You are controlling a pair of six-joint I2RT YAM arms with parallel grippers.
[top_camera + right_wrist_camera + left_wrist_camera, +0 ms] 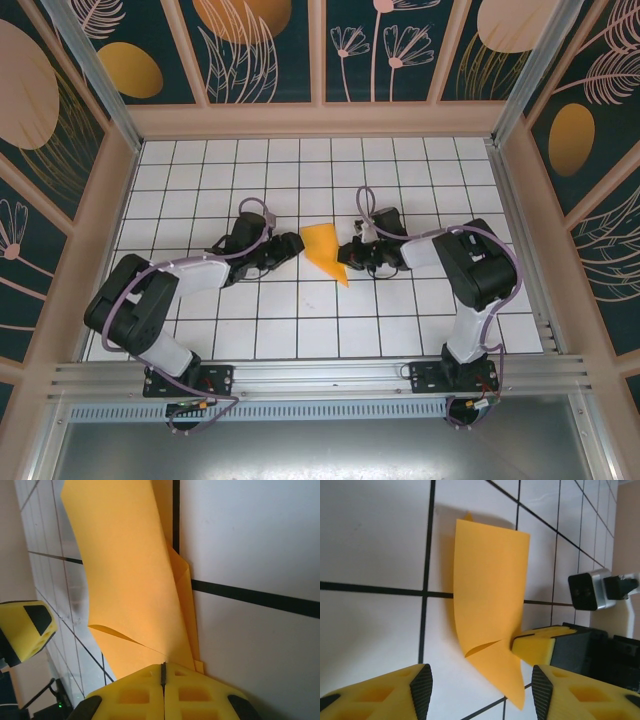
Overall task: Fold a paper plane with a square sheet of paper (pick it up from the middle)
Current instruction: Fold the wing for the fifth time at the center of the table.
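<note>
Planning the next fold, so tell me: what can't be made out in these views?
Top external: paper too small; its creases and layers unreadable.
Right wrist: pinched paper edge hidden between the shut right fingers; sheet's far end cut off at top.
Left wrist: left fingers cut off by the bottom edge.

Left arm (150, 300) and right arm (480, 268): black joints, white links, a lilac cable (160, 265) looped along each, black base plates (190, 380). Fingers (375, 697) yellow, pocketed, with black pads (423, 690).
</note>
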